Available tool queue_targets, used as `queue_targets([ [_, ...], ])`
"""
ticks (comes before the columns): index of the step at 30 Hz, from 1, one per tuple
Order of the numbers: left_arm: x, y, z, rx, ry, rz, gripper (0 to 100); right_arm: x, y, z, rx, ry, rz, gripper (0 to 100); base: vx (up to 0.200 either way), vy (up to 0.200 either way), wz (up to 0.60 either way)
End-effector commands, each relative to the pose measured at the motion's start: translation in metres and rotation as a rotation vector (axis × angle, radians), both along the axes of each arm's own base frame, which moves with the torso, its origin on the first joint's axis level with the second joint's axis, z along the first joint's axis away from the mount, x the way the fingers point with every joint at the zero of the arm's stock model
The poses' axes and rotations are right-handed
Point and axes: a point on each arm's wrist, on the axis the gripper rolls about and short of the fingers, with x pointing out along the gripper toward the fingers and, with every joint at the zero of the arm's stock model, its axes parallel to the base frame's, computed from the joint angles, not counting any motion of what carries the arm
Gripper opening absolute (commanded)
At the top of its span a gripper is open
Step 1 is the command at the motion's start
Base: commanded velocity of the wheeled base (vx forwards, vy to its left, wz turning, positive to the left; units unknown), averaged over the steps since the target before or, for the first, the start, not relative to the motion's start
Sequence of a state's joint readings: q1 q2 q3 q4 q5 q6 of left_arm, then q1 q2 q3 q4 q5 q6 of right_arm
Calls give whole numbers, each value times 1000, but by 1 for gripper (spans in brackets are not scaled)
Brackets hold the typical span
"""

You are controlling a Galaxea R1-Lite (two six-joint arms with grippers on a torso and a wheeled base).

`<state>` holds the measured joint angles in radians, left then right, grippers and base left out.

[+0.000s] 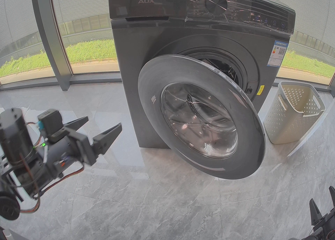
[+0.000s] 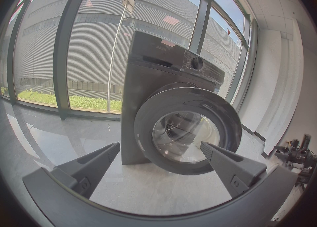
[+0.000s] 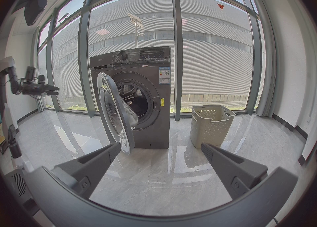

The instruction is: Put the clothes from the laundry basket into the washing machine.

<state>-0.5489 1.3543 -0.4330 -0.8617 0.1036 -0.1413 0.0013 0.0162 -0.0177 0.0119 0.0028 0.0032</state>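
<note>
Clothes are lying out of sight, perhaps deep in the basket (image 1: 282,122) just right of the open washing machine (image 1: 139,76), probably being light, limp and best pinched at a bunched fold, while the left gripper (image 1: 103,122) and right gripper (image 3: 158,146) are both hanging spread wide, empty.

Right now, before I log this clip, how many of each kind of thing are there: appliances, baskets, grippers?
Washing machine: 1, door swung open
Laundry basket: 1
Grippers: 2, left gripper and right gripper, both with fingers apart
Total: 4
</note>
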Motion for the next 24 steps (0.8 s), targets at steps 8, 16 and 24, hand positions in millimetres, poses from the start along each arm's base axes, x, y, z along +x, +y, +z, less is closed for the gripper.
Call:
queue_targets([
  [8, -129, 86, -44, -30, -162, 124, 100, 0, 0, -4, -5, -1, 4, 100, 0, 0, 0],
  [16, -167, 104, -76, 11, -119, 218, 100, 0, 0, -4, -6, -9, 4, 100, 0, 0, 0],
  [24, -186, 107, -94, 27, -138, 385, 100, -1, 1, 1, -11, -43, 36, 100, 0, 0, 0],
])
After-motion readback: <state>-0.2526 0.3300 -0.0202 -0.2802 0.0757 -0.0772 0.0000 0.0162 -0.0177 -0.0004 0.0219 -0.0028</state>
